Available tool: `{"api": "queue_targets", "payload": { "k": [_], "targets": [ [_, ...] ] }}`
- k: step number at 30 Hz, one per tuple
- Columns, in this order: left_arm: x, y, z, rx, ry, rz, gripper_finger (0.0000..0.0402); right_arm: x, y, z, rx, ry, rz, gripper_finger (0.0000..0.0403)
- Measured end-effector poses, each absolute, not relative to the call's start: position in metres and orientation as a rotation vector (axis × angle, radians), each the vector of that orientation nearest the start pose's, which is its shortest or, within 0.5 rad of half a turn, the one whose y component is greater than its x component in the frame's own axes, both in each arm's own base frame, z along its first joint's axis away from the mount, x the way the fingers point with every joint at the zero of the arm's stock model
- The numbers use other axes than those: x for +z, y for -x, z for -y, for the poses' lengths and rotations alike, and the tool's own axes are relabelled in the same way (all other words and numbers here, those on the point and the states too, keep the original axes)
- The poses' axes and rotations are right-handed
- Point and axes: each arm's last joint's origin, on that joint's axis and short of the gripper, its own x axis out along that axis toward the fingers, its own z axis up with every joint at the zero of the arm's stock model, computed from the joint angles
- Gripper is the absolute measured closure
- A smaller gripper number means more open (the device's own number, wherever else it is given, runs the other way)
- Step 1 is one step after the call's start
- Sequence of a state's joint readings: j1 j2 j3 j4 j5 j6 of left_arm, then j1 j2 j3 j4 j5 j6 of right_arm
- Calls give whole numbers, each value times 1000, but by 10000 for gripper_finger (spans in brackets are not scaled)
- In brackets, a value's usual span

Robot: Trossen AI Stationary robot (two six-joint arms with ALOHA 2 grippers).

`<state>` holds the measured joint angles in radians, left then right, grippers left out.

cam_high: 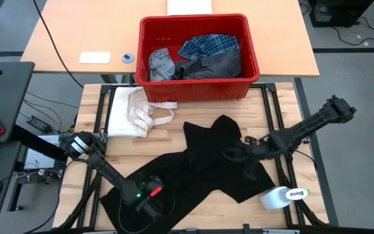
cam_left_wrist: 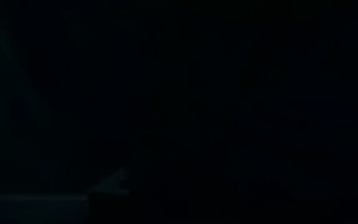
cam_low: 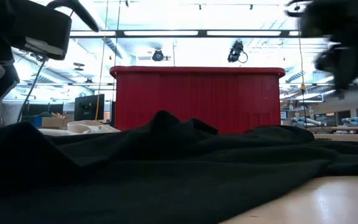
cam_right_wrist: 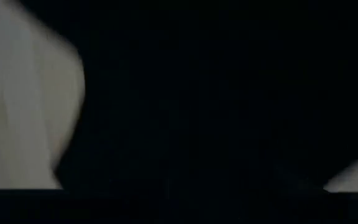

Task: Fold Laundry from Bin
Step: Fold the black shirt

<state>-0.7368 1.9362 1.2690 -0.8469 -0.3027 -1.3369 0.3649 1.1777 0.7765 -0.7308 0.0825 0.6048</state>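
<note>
Right now the large black garment [cam_high: 200,166] is lying spread and rumpled across the wooden worktop [cam_high: 174,130], in front of the red bin [cam_high: 197,60]. The bin is sitting at the far edge of the worktop, and it is holding the plaid shirt [cam_high: 208,45], a dark grey garment [cam_high: 216,65] and a light grey garment [cam_high: 161,65], all bunched together. In the low view the black garment [cam_low: 166,168] is filling the foreground, with the bin [cam_low: 197,99] standing behind it.

The left hand [cam_high: 149,203] is resting low on the near left part of the black garment; whether its fingers are apart or together I cannot tell, as its wrist view is showing only darkness. The right hand [cam_high: 234,153] is reaching over the middle right of the same garment, right at the cloth, and its fingers are likewise lost against the black fabric, so I cannot tell their state.

Beside the bin, on the left of the worktop, a cream-white cloth with strap loops [cam_high: 135,110] is lying flat. Near the right front corner a Bona bottle [cam_high: 281,197] is lying just beside the black garment's edge.
</note>
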Motion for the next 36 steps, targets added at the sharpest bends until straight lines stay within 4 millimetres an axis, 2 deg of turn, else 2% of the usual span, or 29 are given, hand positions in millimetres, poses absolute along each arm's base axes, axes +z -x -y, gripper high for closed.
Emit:
{"api": "queue_targets", "payload": {
  "k": [7, 12, 17, 22, 24, 26, 28, 32, 34, 36],
  "targets": [
    [150, -266, 224, 573, 382, -1231, 212, 209, -265, -35, -42, -277, -828, 241],
    [150, -268, 221, 584, 388, -1232, 212, 189, -297, -9, -37, -353, -857, 197],
    [150, -271, 217, 593, 394, -1231, 212, 171, -326, 3, -34, -368, -907, 148],
    [150, -271, 217, 577, 373, -1238, 212, 157, -351, 7, -120, -307, -948, 140],
    [150, -271, 217, 566, 364, -1248, 212, 151, -357, 8, -148, -291, -991, 158],
    [150, -271, 217, 566, 362, -1252, 212, 147, -359, 8, -156, -287, -1028, 192],
    [150, -269, 217, 565, 356, -1256, 212, 146, -360, 8, -153, -289, -1045, 243],
    [150, -268, 217, 570, 345, -1264, 212, 150, -359, 6, -100, -290, -1040, 368],
    [150, -268, 217, 573, 342, -1267, 212, 160, -358, 6, -79, -288, -1016, 387],
    [150, -267, 216, 576, 338, -1273, 212, 174, -354, 6, -78, -294, -987, 379]
  ]
}}
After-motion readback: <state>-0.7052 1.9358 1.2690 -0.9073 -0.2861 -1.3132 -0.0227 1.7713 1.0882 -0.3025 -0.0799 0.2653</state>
